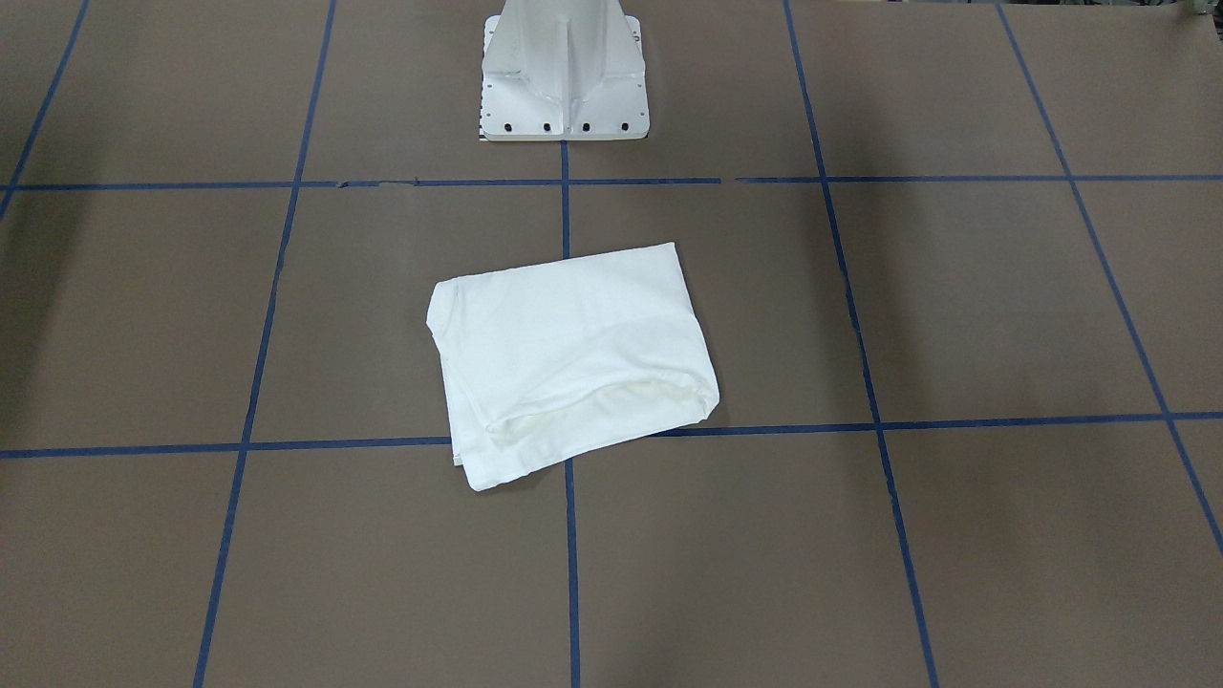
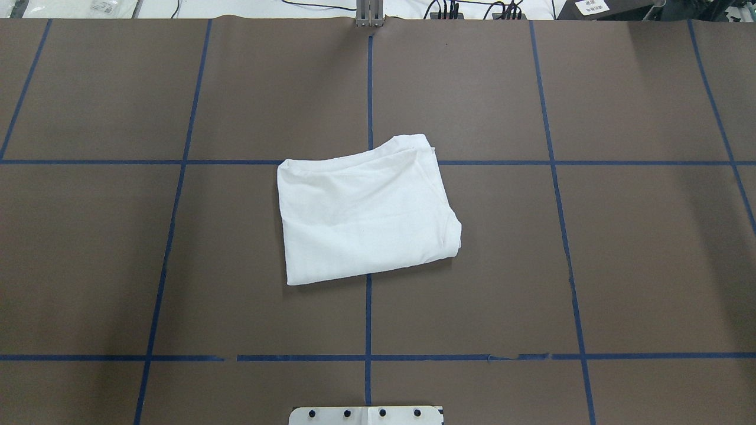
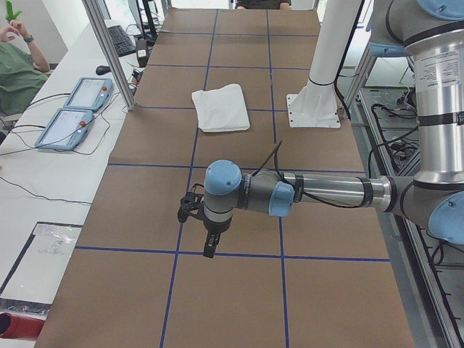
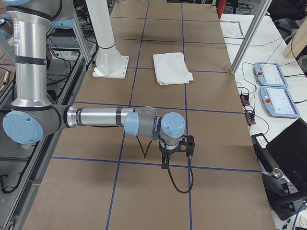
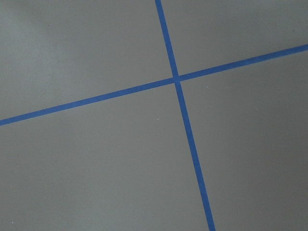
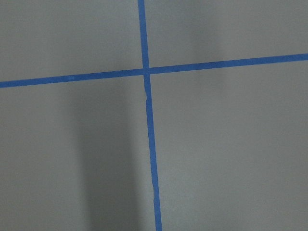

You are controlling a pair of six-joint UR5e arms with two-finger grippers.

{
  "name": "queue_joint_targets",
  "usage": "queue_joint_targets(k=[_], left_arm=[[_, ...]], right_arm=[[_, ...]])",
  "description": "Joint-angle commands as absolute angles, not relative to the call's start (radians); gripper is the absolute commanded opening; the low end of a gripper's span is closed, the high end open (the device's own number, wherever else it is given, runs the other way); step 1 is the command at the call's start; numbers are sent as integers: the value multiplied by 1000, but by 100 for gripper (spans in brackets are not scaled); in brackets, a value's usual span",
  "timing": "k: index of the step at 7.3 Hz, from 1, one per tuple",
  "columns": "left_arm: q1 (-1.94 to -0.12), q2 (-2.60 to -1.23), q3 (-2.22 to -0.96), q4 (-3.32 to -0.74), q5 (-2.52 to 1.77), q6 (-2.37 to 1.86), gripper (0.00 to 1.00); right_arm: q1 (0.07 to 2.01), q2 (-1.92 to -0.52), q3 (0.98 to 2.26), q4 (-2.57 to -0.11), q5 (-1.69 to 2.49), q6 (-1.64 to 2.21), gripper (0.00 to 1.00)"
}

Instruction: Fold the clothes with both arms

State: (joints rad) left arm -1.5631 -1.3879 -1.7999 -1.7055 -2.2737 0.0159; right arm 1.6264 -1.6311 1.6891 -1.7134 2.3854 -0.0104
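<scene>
The white T-shirt (image 1: 573, 358) lies folded into a compact rectangle at the middle of the brown table, shown also in the overhead view (image 2: 366, 215). No printed text or collar shows. Both arms are far from it, at opposite ends of the table. The left gripper (image 3: 209, 245) points down over a blue tape crossing, well short of the shirt (image 3: 221, 107). The right gripper (image 4: 165, 163) hangs likewise at the other end, away from the shirt (image 4: 171, 68). I cannot tell if either is open or shut. Both wrist views show only bare table and tape.
The white pedestal base (image 1: 564, 96) stands just behind the shirt on the robot's side. Blue tape lines (image 2: 369, 319) grid the table. Two tablets (image 3: 72, 116), an aluminium post (image 3: 109, 51) and a seated operator (image 3: 18, 69) are beside the far edge.
</scene>
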Motion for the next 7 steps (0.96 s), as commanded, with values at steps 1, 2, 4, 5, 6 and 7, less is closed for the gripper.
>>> queue_joint_targets(k=[1,2,4,5,6,7], left_arm=[[-1562,-1387,-1807,-1712,-2278,-103,100],[-1563,-1388,-1807,-1713,-2278,-103,100],[-1562,-1388,-1804,-1715,-2279,-103,100],[-1562,-1388,-1804,-1715,-2278,-101,100],[-1562,-1388,-1802,-1715,-2279,-101,100],[-1562,-1388,-1804,-1715,-2279,-101,100]], right_arm=[[1626,-1631,1692,-1712,2387,-8,100],[1626,-1629,1692,-1712,2385,-8,100],[1626,-1623,1692,-1712,2387,-8,100],[1626,-1621,1692,-1712,2387,-6,100],[1626,-1621,1692,-1713,2385,-6,100],[1628,-1621,1692,-1713,2385,-5,100]])
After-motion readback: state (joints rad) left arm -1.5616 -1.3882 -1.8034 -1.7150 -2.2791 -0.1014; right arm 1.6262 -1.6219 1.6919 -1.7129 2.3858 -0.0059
